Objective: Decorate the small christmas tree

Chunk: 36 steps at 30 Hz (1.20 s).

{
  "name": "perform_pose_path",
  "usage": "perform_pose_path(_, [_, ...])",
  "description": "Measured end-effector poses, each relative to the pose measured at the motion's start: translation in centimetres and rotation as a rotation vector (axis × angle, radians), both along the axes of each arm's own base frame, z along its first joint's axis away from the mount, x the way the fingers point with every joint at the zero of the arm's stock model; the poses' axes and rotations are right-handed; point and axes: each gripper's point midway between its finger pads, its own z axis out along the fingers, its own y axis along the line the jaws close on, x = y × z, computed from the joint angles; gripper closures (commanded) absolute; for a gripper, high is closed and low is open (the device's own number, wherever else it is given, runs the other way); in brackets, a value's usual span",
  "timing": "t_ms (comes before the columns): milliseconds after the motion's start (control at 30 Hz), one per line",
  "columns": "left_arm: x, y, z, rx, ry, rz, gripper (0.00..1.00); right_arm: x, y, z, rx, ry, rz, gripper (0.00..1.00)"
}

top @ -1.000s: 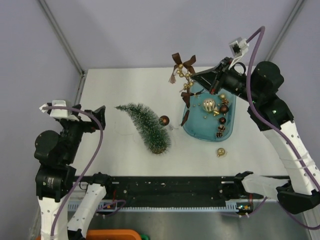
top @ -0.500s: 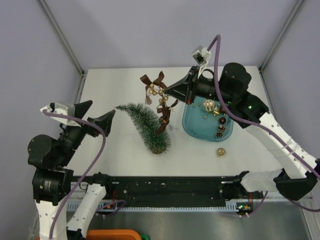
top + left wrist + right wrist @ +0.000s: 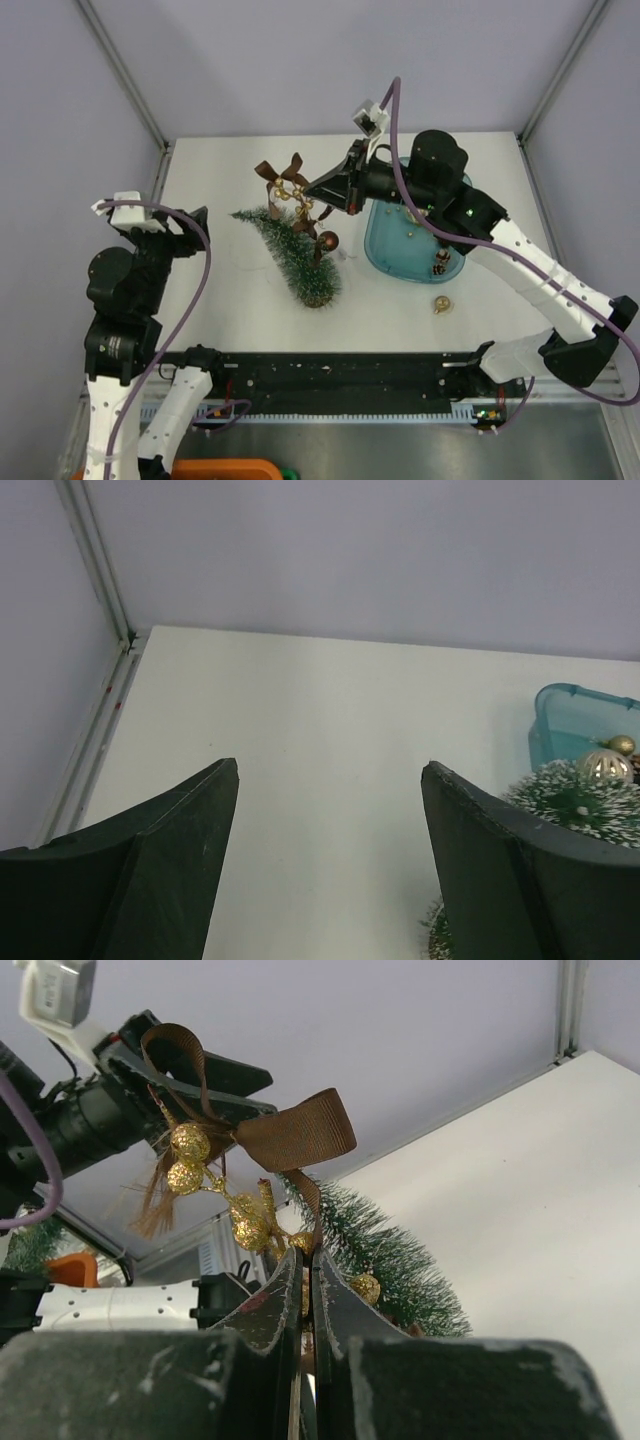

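over the small christmas tree (image 3: 298,255), the right claw (image 3: 315,189) pinches a brown bow garland (image 3: 285,180); left claw (image 3: 328,765) spread.

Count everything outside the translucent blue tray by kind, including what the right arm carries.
Frosted green bristle miniature tree: 1
Brown ribbon garland with gold beads, pinched in the right gripper: 1
Round baubles: 2, a shiny brown bauble and a gold bauble
Total: 4

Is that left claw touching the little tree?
Apart. The top view shows bare table between the left gripper and the tree's tip.
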Motion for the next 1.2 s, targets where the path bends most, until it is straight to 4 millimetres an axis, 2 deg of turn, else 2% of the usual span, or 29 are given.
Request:
perform_pose_path(133, [1.1,0.4,-2.6,-0.006,0.065,0.032,0.19,0.0,0.2,0.1,0.007,0.004,-0.004,1.00])
perform_pose_path(300, [3.0,-1.3,-7.1,-0.047,0.184,-0.033,0.17,0.9,0.6,-0.6,0.011,0.001,-0.025,0.99])
perform_pose_path(400, [4.3,-2.4,-9.3,-0.074,0.252,-0.072,0.17,1.6,1.3,-2.6,-0.016,0.035,-0.029,0.96])
perform_pose_path(567, [6.3,-3.8,-10.9,-0.127,0.301,-0.117,0.16,2.3,2.2,-6.9,-0.073,0.112,-0.034,0.86])
perform_pose_path(633, [6.5,-4.4,-11.2,-0.144,0.308,-0.141,0.16,2.4,2.2,-7.9,-0.088,0.132,-0.038,0.82])
perform_pose_path(733, [6.5,-5.4,-10.7,-0.177,0.294,-0.195,0.16,2.4,2.3,-8.4,-0.087,0.141,-0.040,0.72])
perform_pose_path(933, [6.3,-6.9,-9.2,-0.217,0.248,-0.280,0.16,2.5,2.4,-8.8,-0.082,0.148,-0.042,0.64])
perform_pose_path(1067, [6.2,-7.4,-8.9,-0.229,0.244,-0.310,0.16,2.7,2.3,-9.0,-0.082,0.146,-0.051,0.57])
perform_pose_path(1200, [6.0,-7.7,-8.7,-0.238,0.242,-0.328,0.17,3.0,2.2,-9.4,-0.092,0.148,-0.072,0.55])
